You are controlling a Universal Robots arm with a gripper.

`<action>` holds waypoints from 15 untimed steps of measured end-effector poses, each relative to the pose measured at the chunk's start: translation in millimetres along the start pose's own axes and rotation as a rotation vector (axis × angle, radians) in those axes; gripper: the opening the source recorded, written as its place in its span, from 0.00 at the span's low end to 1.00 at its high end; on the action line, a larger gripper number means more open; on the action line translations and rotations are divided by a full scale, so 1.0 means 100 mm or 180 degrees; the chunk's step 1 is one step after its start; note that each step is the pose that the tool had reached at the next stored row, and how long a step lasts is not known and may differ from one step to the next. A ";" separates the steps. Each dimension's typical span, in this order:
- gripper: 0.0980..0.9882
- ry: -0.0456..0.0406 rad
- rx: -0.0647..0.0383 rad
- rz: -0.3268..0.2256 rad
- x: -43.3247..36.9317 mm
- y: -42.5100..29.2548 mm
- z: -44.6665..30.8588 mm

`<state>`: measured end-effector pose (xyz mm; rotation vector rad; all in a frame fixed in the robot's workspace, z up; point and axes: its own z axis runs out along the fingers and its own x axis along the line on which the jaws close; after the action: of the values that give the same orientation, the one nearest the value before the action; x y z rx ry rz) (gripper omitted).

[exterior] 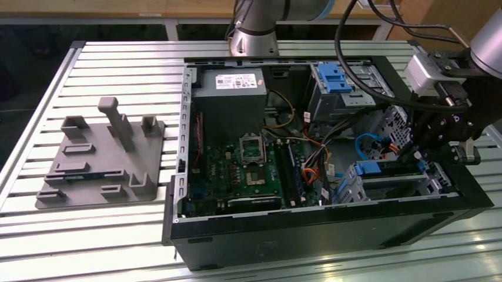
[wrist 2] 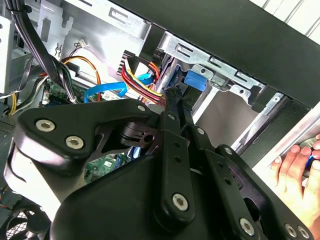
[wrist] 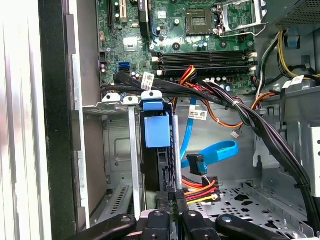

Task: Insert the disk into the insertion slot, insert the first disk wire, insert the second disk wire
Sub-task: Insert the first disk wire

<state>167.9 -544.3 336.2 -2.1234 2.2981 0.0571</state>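
Observation:
The disk (wrist: 157,131), dark-sided with a bright blue carrier, sits inside the insertion slot (wrist: 117,150), a silver perforated cage at the case's corner (exterior: 435,179). In the first wrist view my gripper (wrist: 169,197) stands shut right at the disk's outer end, its jaws close together with that end between them. The second wrist view shows the gripper (wrist 2: 176,95) tips beside the blue carrier tab (wrist 2: 196,80). A blue flat wire (wrist: 215,150) with a loose black plug (wrist: 196,164) hangs next to the disk. A red, yellow and black wire (wrist: 200,187) ends near my fingers. In the exterior view the gripper (exterior: 413,157) is over the cage.
A person's hand (wrist 2: 292,172) rests outside the case. A thick black cable bundle (wrist: 240,107) crosses above the cage. The motherboard (exterior: 235,170), power supply (exterior: 231,94) and a taller bay with a blue latch (exterior: 333,79) occupy the case. A grey fixture plate (exterior: 102,158) lies on the slatted table.

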 end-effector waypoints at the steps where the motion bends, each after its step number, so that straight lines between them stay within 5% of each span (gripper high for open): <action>1: 0.07 0.0000 0.0000 0.0000 0.000 0.000 0.002; 15: 0.07 0.0003 0.0001 0.0002 0.002 0.000 0.041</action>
<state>167.9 -544.3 332.1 -2.1233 2.2990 0.0559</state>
